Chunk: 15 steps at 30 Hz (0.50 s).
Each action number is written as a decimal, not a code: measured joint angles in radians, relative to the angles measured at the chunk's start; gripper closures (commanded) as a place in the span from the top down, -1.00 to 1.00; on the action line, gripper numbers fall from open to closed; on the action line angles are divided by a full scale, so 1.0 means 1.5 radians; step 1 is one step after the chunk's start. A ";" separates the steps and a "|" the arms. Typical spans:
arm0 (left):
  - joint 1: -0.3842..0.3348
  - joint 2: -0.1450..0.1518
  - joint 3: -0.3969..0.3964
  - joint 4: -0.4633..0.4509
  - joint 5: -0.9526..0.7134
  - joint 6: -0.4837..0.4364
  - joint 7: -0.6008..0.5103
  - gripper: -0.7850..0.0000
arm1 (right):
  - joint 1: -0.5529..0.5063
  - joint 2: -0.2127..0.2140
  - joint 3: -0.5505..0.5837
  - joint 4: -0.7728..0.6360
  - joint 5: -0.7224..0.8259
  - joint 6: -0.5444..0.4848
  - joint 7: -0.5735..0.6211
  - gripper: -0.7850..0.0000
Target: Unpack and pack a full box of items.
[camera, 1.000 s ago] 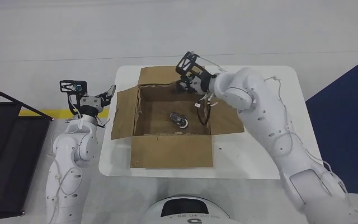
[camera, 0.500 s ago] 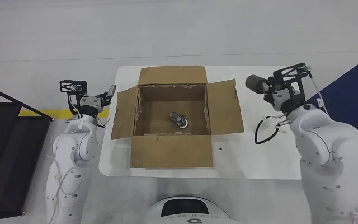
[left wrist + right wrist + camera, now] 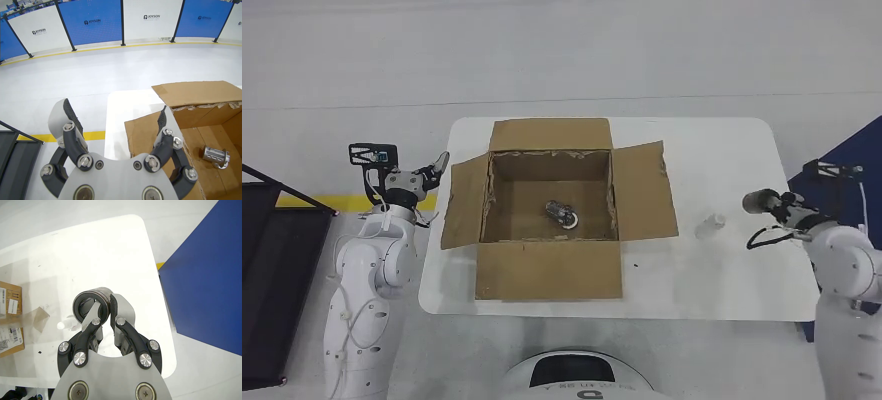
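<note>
The left silver-and-black gripper (image 3: pixel 115 113) hangs with fingers spread wide; the right gripper (image 3: pixel 104 303) pinches the wall of a dark metal ring (image 3: pixel 100 291), one finger inside, one outside.

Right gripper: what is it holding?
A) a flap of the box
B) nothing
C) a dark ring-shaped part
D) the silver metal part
C: the right gripper is shut on the dark ring-shaped part, one finger inside the ring and one outside, over the table. The silver metal part lies in the cardboard box.
</note>
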 measured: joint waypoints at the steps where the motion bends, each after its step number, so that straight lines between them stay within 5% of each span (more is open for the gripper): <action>1: 0.000 0.000 0.000 0.000 0.000 0.000 0.000 1.00 | 0.008 0.001 -0.003 0.018 0.000 0.000 0.008 -1.00; 15: 0.000 0.000 0.000 0.000 0.000 0.000 0.000 1.00 | 0.113 0.010 -0.056 0.205 0.025 -0.030 0.063 -1.00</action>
